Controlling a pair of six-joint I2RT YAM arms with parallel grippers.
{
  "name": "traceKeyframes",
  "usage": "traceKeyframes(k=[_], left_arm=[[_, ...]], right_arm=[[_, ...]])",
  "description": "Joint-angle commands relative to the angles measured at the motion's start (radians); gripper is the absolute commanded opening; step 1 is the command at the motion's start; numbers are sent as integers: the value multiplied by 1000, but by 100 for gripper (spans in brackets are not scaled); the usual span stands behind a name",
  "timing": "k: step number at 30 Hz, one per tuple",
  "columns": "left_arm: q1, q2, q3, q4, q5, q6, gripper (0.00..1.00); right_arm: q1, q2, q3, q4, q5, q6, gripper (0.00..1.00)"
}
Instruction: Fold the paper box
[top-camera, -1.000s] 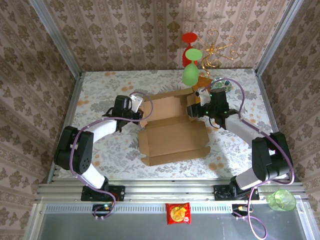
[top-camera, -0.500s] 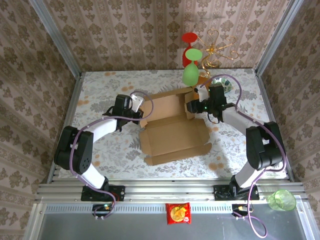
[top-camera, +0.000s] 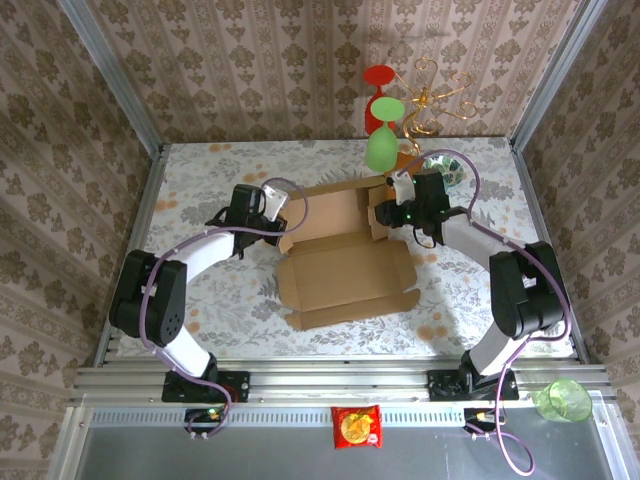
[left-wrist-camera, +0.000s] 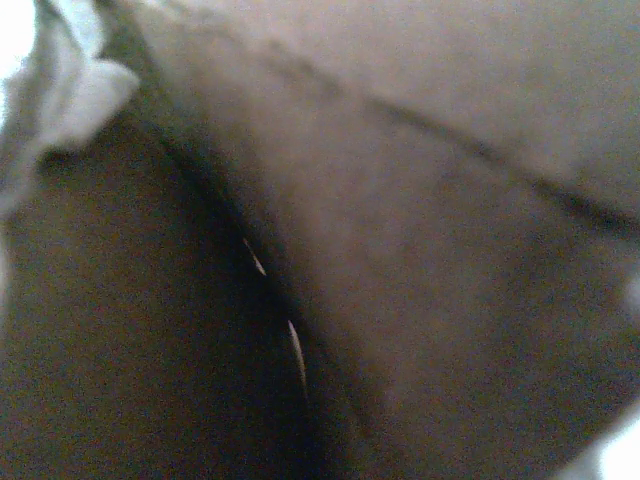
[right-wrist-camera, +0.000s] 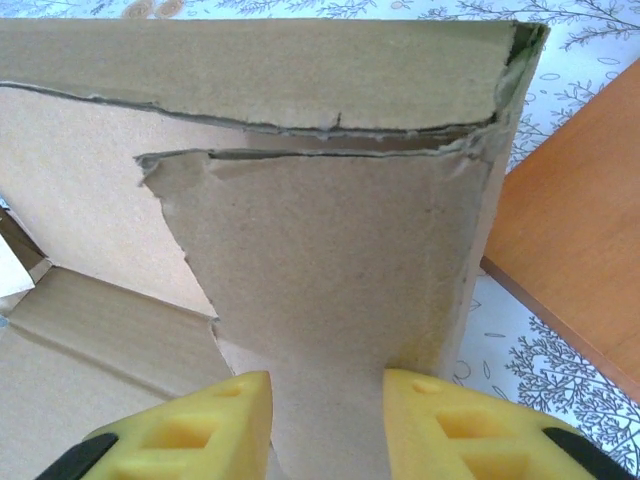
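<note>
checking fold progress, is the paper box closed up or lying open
Open, partly folded: the paper box has its near panel flat with the inside showing, far walls raised, nothing closed over the top.

The tan corrugated cardboard paper box (top-camera: 345, 265) lies mid-worktop (top-camera: 200, 180); the orange-brown rectangular packet (right-wrist-camera: 580, 230) lies just right of its far corner.

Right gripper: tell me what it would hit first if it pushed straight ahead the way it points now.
The paper box: its upright, torn flap stands directly ahead of the right gripper, in line with its open jaws. Depth is unclear; it may already touch.
</note>
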Motion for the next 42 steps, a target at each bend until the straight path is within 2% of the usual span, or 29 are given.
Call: traceKeyframes(k=[1,7,14,18,22,25,27,29,31,33,38,42], left_arm=[[-16,3,37,-57,46,55,0],[-21,22,68,-88,38,77,0],[-12,43,119,-145,36,130,0],[9,67,145,-170,50,143,0],[35,97,175,-187,61,135,0],[42,116,193,-190,61,138,0],[47,122,202,-182,55,130,0],[58,127,205,-164,55,111,0],[70,133,209,-151,61,96,0],[79,136,213,-137,70,92,0],[90,164,245,-140,87,86,0],[95,183,265,-132,87,64,0]], right_arm=[[-28,-71,-35,22,31,4,37],[-99,-160,-91,-14,-58,23,46],[-169,-247,-178,-53,-164,-26,63],[-225,-315,-215,-63,-205,-13,64],[-310,-399,-293,30,-274,123,65],[-340,-471,-341,67,-261,189,65],[-340,-490,-352,23,-238,180,64],[-328,-482,-370,-10,-228,168,62],[-298,-461,-369,-85,-160,142,59],[-270,-431,-384,-71,-104,148,59],[-254,-267,-281,-55,-153,202,57],[-187,-159,-205,-67,-170,191,57]])
